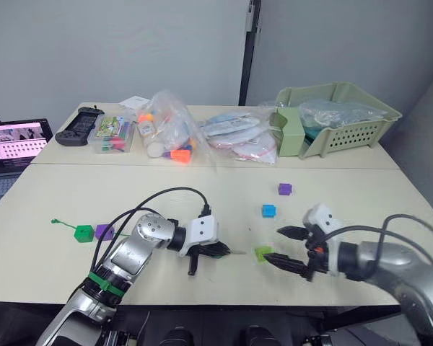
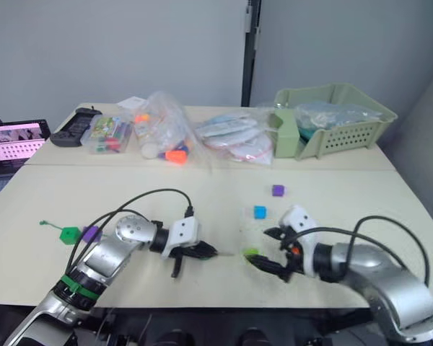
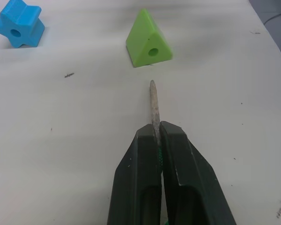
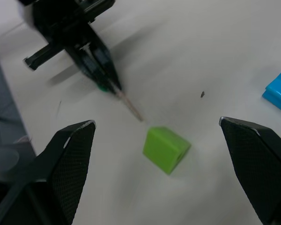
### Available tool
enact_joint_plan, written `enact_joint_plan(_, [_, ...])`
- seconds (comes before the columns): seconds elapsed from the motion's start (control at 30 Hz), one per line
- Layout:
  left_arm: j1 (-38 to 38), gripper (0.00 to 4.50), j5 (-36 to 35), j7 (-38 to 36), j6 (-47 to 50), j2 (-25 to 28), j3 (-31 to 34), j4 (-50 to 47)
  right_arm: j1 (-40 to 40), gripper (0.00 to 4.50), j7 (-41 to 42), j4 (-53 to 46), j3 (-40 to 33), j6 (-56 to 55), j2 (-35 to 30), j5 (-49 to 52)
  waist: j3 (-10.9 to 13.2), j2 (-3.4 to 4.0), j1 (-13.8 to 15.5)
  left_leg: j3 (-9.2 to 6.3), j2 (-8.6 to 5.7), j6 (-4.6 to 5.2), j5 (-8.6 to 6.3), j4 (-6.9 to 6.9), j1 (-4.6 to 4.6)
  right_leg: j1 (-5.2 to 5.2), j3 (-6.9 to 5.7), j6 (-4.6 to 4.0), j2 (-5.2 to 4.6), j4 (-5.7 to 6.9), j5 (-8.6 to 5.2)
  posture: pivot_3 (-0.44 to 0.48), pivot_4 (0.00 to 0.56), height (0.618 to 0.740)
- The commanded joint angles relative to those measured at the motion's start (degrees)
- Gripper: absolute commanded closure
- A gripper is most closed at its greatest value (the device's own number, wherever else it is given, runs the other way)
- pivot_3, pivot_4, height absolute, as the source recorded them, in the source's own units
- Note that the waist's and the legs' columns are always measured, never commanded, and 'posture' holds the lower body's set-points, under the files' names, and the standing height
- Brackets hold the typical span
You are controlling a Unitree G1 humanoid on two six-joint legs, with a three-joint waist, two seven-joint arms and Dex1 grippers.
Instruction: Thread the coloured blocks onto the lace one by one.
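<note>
Left gripper (image 1: 218, 251) is clamped on the lace (image 3: 154, 107), its pale tip aimed at the light green block (image 1: 263, 254) just beyond, not touching. Right gripper (image 1: 287, 249) has fingers spread wide either side of that block, near the desk's (image 1: 202, 202) front edge. Blue block (image 1: 268, 210) lies at 12 o'clock from it, a purple block (image 1: 285, 189) farther. Dark green block (image 1: 84, 233) and a second purple one (image 1: 105, 231) sit together at 9 o'clock. Bare desk lies between; basket (image 1: 346, 115) and bags (image 1: 169, 130) line the far edge.

Head views overlook the table (image 1: 202, 209); both close wrist views share the light green block (image 3: 147, 41).
</note>
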Motion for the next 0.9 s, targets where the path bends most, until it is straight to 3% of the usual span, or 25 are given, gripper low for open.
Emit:
enact_joint_plan(0.03, [-0.2, 4.50, -0.8, 0.6, 1.3, 0.3, 1.2, -3.5, -5.2, 0.03, 11.0, 11.9, 10.3, -17.9, -5.0, -12.1, 0.0, 0.00, -0.4, -0.02, 0.02, 0.00, 0.00, 0.00, -0.01, -0.01, 0.00, 0.00, 0.02, 0.00, 0.00, 0.000, 0.150, 0.740])
enact_joint_plan(0.23, [1.0, 4.50, -1.1, 1.2, 3.1, 1.1, 1.7, -5.6, -14.4, 0.03, 18.4, 26.3, 18.7, -34.2, -2.8, -20.9, 0.0, -0.01, -0.3, 0.01, 0.01, 0.00, 0.00, 0.00, -0.02, -0.05, 0.02, 0.00, 0.01, 0.03, 0.00, 0.000, 0.150, 0.740])
enact_joint_plan(0.47, [1.6, 4.50, -1.2, 1.3, 5.3, 2.4, 2.1, -7.7, -19.9, 0.03, 22.5, 34.5, 21.9, -39.3, 1.7, -23.7, 0.0, -0.01, 0.3, -0.02, -0.02, 0.00, 0.00, 0.01, -0.01, -0.03, 0.02, -0.03, -0.06, 0.04, 0.02, 0.000, 0.150, 0.740])
enact_joint_plan(0.57, [1.4, 4.50, -1.1, 1.2, 9.0, 3.9, 1.7, -10.6, -21.4, 0.76, 23.2, 39.2, 23.0, -39.7, 3.0, -25.6, 0.0, -0.02, 0.4, -0.04, 0.00, 0.00, 0.00, 0.01, 0.01, -0.02, 0.01, -0.03, -0.04, 0.07, 0.03, 0.000, 0.150, 0.740])
enact_joint_plan(0.8, [0.4, 4.50, -2.1, 2.6, 14.5, 3.3, 1.4, -15.2, -21.8, 3.15, 24.3, 42.1, 22.6, -38.9, 3.9, -25.9, 0.0, -0.02, 0.9, -0.03, 0.00, 0.00, 0.00, 0.03, 0.19, 0.15, 0.02, -0.04, -0.05, 0.09, 0.03, 0.000, 0.150, 0.740])
enact_joint_plan(0.9, [0.4, 4.50, -2.1, 3.1, 15.7, 3.0, 0.9, -15.8, -21.5, 3.20, 23.7, 41.7, 22.3, -38.4, 4.5, -25.7, 0.0, -0.02, 0.9, -0.03, 0.00, 0.00, 0.00, 0.03, 0.33, 0.28, 0.02, -0.04, -0.04, 0.08, 0.03, 0.000, 0.150, 0.740])
